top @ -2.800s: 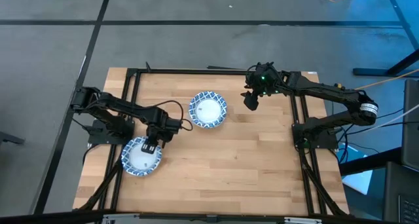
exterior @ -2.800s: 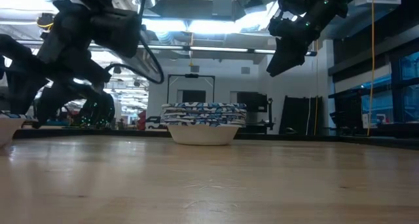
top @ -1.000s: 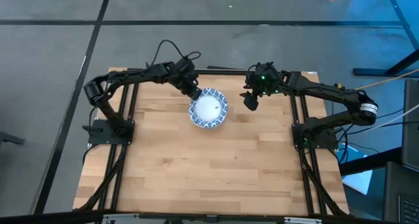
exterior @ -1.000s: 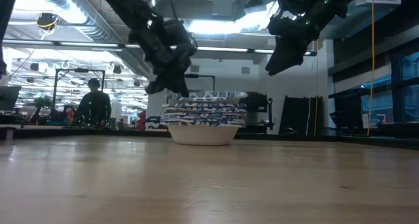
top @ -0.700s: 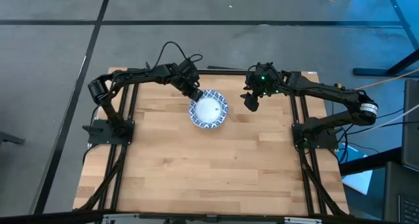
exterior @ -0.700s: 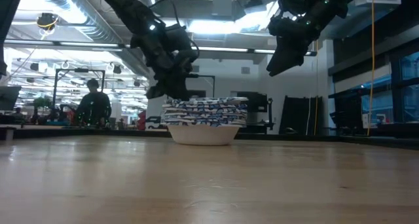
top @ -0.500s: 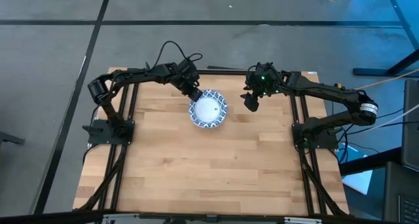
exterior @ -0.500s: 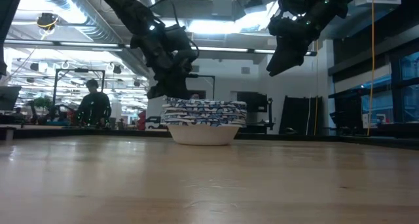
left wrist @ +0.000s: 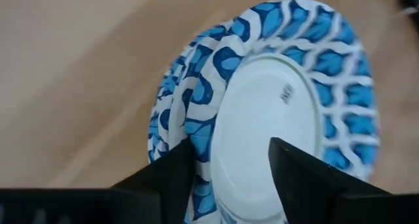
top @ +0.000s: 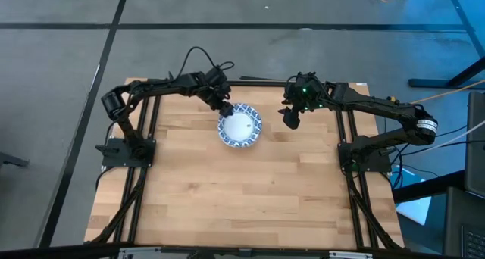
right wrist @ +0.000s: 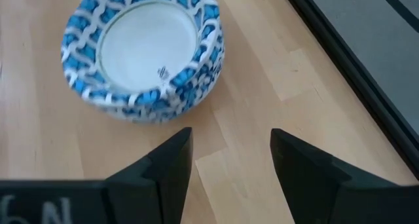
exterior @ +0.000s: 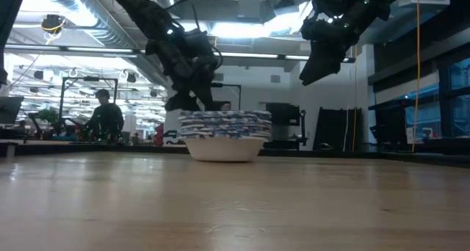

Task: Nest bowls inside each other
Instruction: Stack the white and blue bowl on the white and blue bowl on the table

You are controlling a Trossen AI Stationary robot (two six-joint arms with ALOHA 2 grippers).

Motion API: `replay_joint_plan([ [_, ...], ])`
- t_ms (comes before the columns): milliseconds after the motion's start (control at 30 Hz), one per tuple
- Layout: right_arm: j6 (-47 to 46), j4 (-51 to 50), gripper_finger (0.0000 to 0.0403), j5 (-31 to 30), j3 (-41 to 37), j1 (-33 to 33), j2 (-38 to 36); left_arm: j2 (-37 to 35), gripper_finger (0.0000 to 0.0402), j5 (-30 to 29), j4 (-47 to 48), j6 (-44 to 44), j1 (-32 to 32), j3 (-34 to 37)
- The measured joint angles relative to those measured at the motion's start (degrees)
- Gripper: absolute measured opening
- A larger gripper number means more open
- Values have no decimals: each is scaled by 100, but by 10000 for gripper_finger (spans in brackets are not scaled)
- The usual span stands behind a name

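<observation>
The blue-and-white bowls are nested in one stack [top: 240,127] on the far middle of the wooden table, and the white underside of the lowest one rests on the wood [exterior: 224,150]. My left gripper [top: 225,107] is open at the stack's far-left rim. In the left wrist view [left wrist: 229,171] one finger stands over the top bowl's white centre [left wrist: 262,99] and the other outside its rim. My right gripper [top: 290,119] hangs open above the table, right of the stack [right wrist: 141,50], clear of it. My left gripper comes at the top bowl's far-left rim [left wrist: 196,119] slanting down from the table's far left, with one finger [left wrist: 173,175] outside the rim and one inside. Whether either finger touches the rim cannot be told. The bowl lies level on the stack.
A black frame rail [top: 250,82] runs along the table's far edge close behind the stack. Bare wood [top: 242,191] lies toward the near edge. In the low view a person [exterior: 103,115] stands in the room beyond the table.
The top bowl sat tilted on the stack a second ago, with its left side raised. It has settled level. The left gripper has stayed at the rim. The whole stack has slid a little toward the table's left.
</observation>
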State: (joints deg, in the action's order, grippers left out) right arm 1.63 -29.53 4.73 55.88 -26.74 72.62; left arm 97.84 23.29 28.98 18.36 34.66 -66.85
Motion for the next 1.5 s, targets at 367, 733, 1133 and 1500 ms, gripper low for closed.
replay_joint_plan([
  [367, 0, -188, 205, -2, 0, -2, 0, -175, 193, 91, 61, -372, 204, 0],
  [733, 13, -167, 205, -7, 0, -2, 0, -175, 193, -270, 126, -239, 128, 2],
  [1133, 4, -160, 205, -7, 0, -2, 0, -175, 194, -101, 161, -395, 132, 2],
  [1500, 2, -160, 205, -7, 0, -2, 0, -175, 256, 438, 229, -536, 128, 2],
])
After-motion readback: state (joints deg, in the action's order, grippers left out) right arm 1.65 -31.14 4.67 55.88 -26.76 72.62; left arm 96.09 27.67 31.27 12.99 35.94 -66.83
